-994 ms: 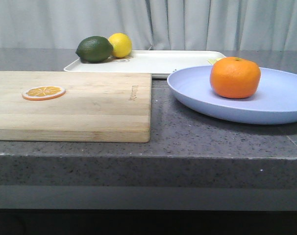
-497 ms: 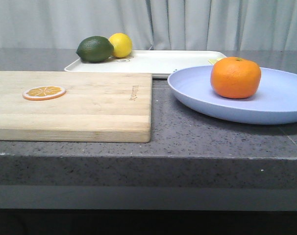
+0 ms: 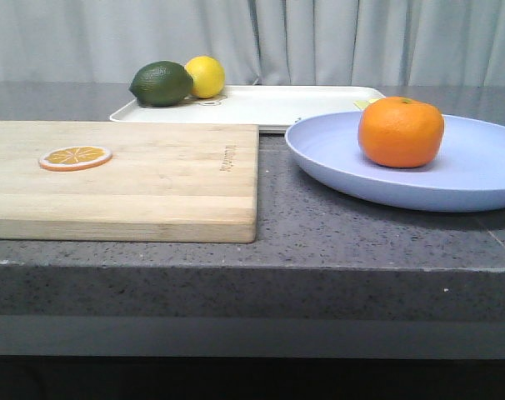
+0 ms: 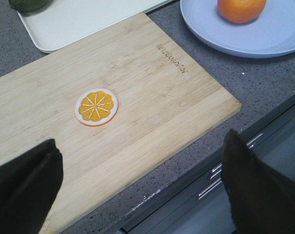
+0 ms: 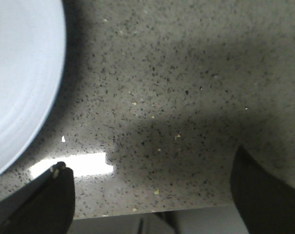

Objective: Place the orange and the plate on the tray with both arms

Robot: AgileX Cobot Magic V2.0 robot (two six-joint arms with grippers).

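Observation:
The orange (image 3: 401, 132) sits on the pale lavender-blue plate (image 3: 477, 179) at the right of the counter; both also show in the left wrist view, orange (image 4: 241, 9) on plate (image 4: 279, 34). Behind them lies the cream-white tray (image 3: 294, 104). My left gripper (image 4: 142, 187) hangs open above the counter's front edge, by the cutting board, with nothing between its fingers. My right gripper (image 5: 152, 192) is open over bare counter beside the plate's rim (image 5: 21, 83). Neither gripper shows in the front view.
A wooden cutting board (image 3: 152, 179) with a flat orange slice disc (image 3: 75, 157) fills the left of the counter. A green lime (image 3: 161, 83) and a yellow lemon (image 3: 206, 76) rest at the tray's left end. The counter's front edge (image 3: 252, 267) is close.

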